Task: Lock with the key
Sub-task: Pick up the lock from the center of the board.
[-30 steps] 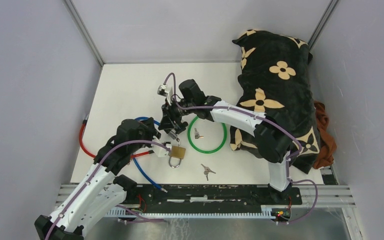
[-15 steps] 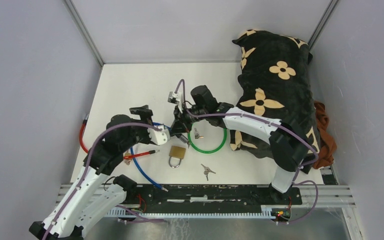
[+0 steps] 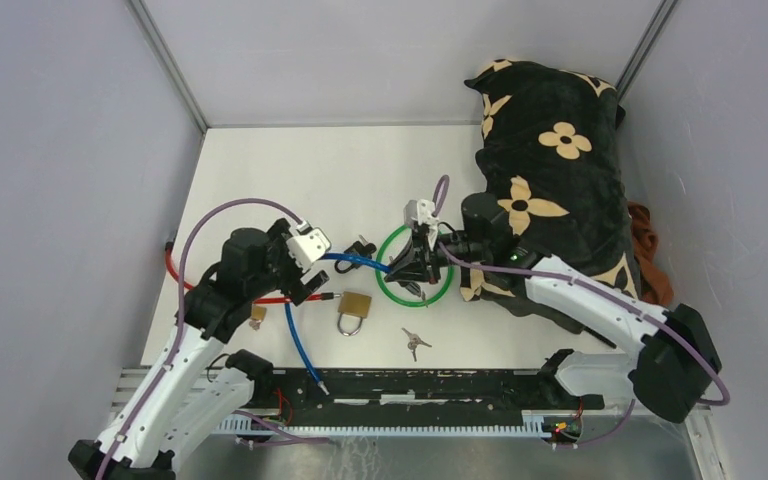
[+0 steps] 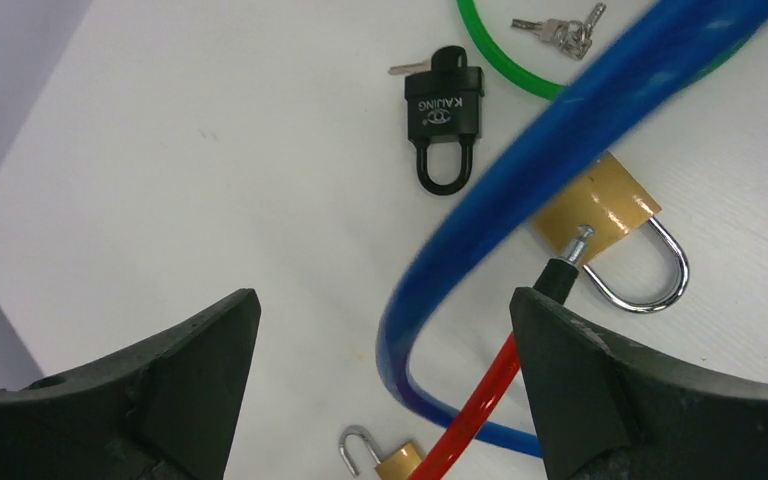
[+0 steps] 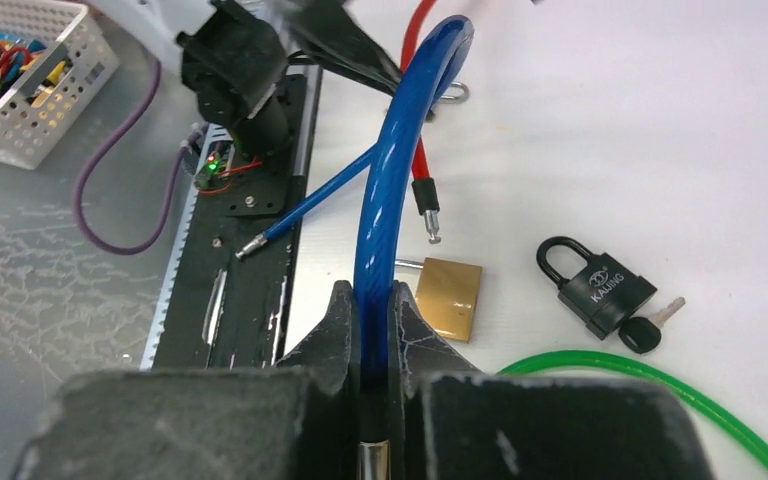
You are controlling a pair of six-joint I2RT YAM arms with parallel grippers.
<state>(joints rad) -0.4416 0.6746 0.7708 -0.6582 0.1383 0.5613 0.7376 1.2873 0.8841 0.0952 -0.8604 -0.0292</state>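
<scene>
Both reach inward: right pincer (image 5: 368, 300) pinches blue cable (image 5: 385, 190), left pincer (image 4: 382, 305) agape.

top camera looks down; both close wrist views share the brass padlock (image 4: 600, 215) (image 5: 450, 298).

The right hand (image 3: 406, 268) pinches the blue cable (image 3: 297, 340). The left hand (image 3: 311, 268) is wide open near the gold lock (image 3: 354, 304).

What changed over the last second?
The left gripper opened and stayed about where it was. The right gripper shut on the blue cable and pulled it right, over the green ring. The brass padlock and the loose keys stayed put.
</scene>
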